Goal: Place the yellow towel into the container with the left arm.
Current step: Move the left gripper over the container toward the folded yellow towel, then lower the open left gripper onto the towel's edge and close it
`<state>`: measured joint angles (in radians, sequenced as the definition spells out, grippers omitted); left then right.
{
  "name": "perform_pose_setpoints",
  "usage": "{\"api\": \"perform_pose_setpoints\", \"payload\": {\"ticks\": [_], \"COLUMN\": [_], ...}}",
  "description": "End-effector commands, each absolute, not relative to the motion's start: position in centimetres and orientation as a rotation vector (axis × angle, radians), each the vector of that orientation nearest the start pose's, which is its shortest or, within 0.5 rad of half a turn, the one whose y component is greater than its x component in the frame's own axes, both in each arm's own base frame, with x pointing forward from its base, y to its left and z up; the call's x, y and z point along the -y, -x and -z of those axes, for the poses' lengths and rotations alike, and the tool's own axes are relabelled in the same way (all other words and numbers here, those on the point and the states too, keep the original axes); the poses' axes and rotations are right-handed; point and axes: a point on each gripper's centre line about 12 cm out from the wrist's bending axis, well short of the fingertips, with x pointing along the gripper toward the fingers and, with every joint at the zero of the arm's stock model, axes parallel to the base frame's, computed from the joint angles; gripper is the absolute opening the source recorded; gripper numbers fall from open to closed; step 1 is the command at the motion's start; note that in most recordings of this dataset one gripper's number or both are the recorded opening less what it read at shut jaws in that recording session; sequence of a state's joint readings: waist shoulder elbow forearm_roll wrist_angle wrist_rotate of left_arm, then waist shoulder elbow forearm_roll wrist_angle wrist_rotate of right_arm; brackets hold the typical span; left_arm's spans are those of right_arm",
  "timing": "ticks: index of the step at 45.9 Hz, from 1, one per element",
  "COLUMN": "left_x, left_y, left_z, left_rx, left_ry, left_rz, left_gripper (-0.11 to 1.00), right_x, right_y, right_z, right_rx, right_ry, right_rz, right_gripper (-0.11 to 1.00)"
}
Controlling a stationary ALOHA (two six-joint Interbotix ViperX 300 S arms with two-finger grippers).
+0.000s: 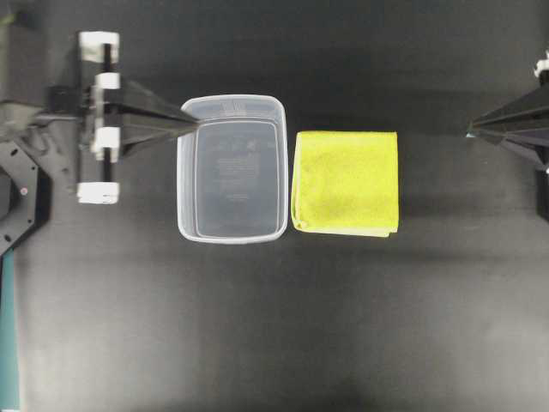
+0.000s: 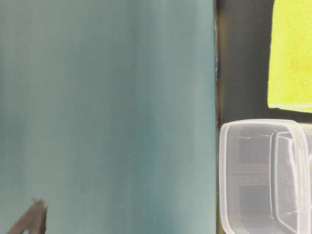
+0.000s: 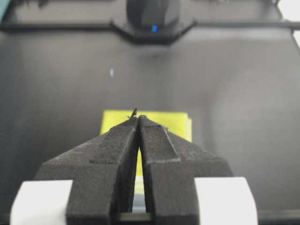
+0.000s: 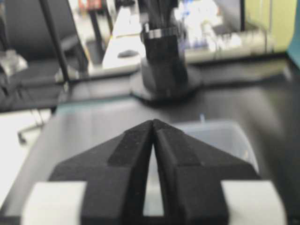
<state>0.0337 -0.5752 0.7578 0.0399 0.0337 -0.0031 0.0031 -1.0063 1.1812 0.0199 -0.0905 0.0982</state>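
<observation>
The yellow towel [image 1: 346, 182] lies folded flat on the black table, just right of the container [image 1: 232, 169], a clear empty tub. My left gripper [image 1: 194, 125] is shut with nothing in it, its tips over the tub's upper left rim. In the left wrist view the shut left gripper [image 3: 138, 117] points toward the towel [image 3: 173, 123] beyond it. My right gripper [image 1: 470, 130] hangs at the right edge, tips together and empty, well right of the towel. The right wrist view shows the right gripper [image 4: 153, 122] with the container [image 4: 220, 136] ahead.
The table-level view shows the tub's corner [image 2: 253, 146] and the towel's edge [image 2: 291, 58] beside a teal wall [image 2: 107, 107]. Black tabletop [image 1: 274, 326] stretches in front of both objects. The arm bases stand at the far left [image 1: 26, 172] and far right [image 1: 542, 172].
</observation>
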Motion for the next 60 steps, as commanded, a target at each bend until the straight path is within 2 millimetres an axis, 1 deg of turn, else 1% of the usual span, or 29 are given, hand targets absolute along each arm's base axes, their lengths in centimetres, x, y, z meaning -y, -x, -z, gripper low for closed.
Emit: {"api": "perform_pose_setpoints", "payload": {"ticks": [1,4,8,11,13,15,17,21,24,27,28,31,34,40,41,43,46,53,54,60], "left_x": [-1.2,-1.3,-1.4,-1.4,-1.4,-1.6,-1.8,-2.1,-2.2,-2.2,-2.3,-2.4,-2.6,-2.4,-2.4,-2.3,-2.1,-1.9,-1.9,-1.5], "left_y": [-31.5,-33.0,-34.3,-35.5,-36.2,-36.9,-37.8,-39.3,-40.3,-41.7,-42.2,-43.7,-44.8,-47.4,-47.9,-48.6,-49.8,-51.4,-51.6,-52.0], "left_z": [-34.5,-34.2,-33.8,-33.7,-33.5,-33.2,-32.8,-31.4,-30.7,-29.8,-29.5,-28.4,-27.3,-24.6,-23.8,-23.0,-21.2,-17.9,-17.0,-13.8], "left_rx": [-0.223,-0.263,-0.309,-0.344,-0.367,-0.391,-0.432,-0.523,-0.573,-0.615,-0.627,-0.670,-0.716,-0.813,-0.834,-0.849,-0.880,-0.934,-0.951,-1.013], "left_ry": [-0.039,-0.041,-0.042,-0.043,-0.043,-0.042,-0.042,-0.037,-0.034,-0.033,-0.034,-0.034,-0.032,-0.035,-0.037,-0.042,-0.055,-0.093,-0.099,-0.107], "left_rz": [-0.035,-0.035,-0.037,-0.035,-0.036,-0.039,-0.042,-0.049,-0.050,-0.050,-0.049,-0.050,-0.052,-0.045,-0.042,-0.037,-0.027,-0.002,0.002,0.016], "left_gripper": [0.01,0.01,0.01,0.01,0.02,0.02,0.04,0.20,0.40,0.62,0.67,0.82,0.90,0.91,0.91,0.91,0.91,0.91,0.91,0.91], "right_x": [0.0,0.1,0.3,0.5,0.6,0.7,0.8,0.8,0.8,0.7,0.7,0.7,0.8,0.8,0.8,0.8,0.8,0.8,0.8,0.8], "right_y": [-19.0,-18.5,-17.9,-17.5,-17.3,-17.0,-16.7,-16.3,-16.1,-16.0,-15.9,-15.9,-16.0,-16.0,-15.9,-15.9,-15.9,-15.9,-15.9,-15.9], "right_z": [-28.0,-28.1,-27.8,-27.7,-27.6,-27.7,-27.8,-27.9,-28.1,-28.2,-28.2,-28.0,-27.8,-27.8,-27.8,-27.8,-27.8,-27.8,-27.8,-27.8], "right_rx": [-0.104,-0.110,-0.118,-0.113,-0.111,-0.098,-0.084,-0.068,-0.055,-0.048,-0.046,-0.052,-0.055,-0.052,-0.052,-0.052,-0.047,-0.046,-0.047,-0.047], "right_ry": [-0.123,-0.123,-0.125,-0.127,-0.128,-0.128,-0.128,-0.127,-0.129,-0.128,-0.128,-0.127,-0.127,-0.129,-0.129,-0.129,-0.129,-0.129,-0.129,-0.130], "right_rz": [0.007,0.013,0.025,0.036,0.043,0.048,0.052,0.051,0.050,0.050,0.050,0.050,0.052,0.053,0.053,0.052,0.053,0.053,0.053,0.052], "right_gripper": [0.12,0.25,0.50,0.67,0.74,0.78,0.78,0.75,0.75,0.75,0.75,0.75,0.75,0.75,0.75,0.75,0.75,0.75,0.75,0.75]}}
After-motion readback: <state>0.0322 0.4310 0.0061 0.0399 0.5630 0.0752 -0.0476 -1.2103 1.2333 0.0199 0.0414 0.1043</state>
